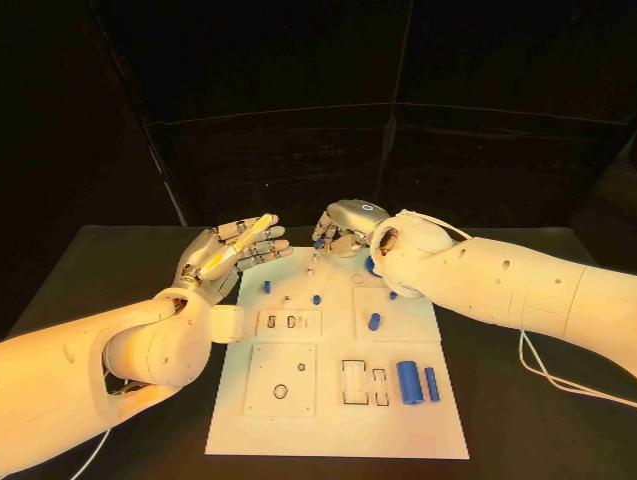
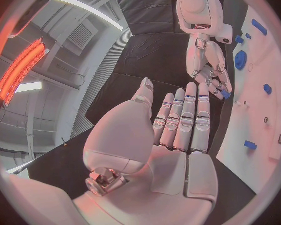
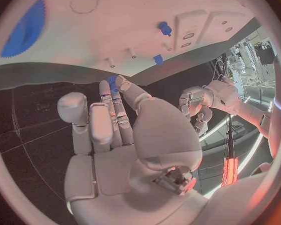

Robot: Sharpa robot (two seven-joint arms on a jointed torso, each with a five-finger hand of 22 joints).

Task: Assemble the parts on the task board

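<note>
1. Task board [image 1: 333,420]: white plate lying flat on the black table [image 1: 102,270], in the centre and lower half of the head view, with recessed slots and holes across its face.
2. Left hand [image 1: 235,250]: held over the upper left corner of the board, palm up, fingers straight and spread; released, with nothing in it. The left wrist view shows the same flat palm [image 2: 172,130] with the fingers side by side.
3. Right hand [image 1: 350,228]: at the upper edge of the board, upper centre of the frame, fingers curled downward. In the right wrist view a small blue part [image 3: 112,81] sits pinched at the fingertips [image 3: 123,83], just off the board's far edge; the left wrist view shows the same blue part [image 2: 225,93] at the tips of that hand.
4. Two blue cylinders [image 1: 418,382]: lying side by side at the lower right of the board, beside an open rectangular slot.
5. Small blue pegs [image 1: 317,298]: scattered on the upper half of the board, apart from both hands; one longer blue piece [image 1: 374,321] lies right of centre.
6. Blue toothed wheel [image 3: 25,27]: on the board, at the upper left of the right wrist view.
</note>
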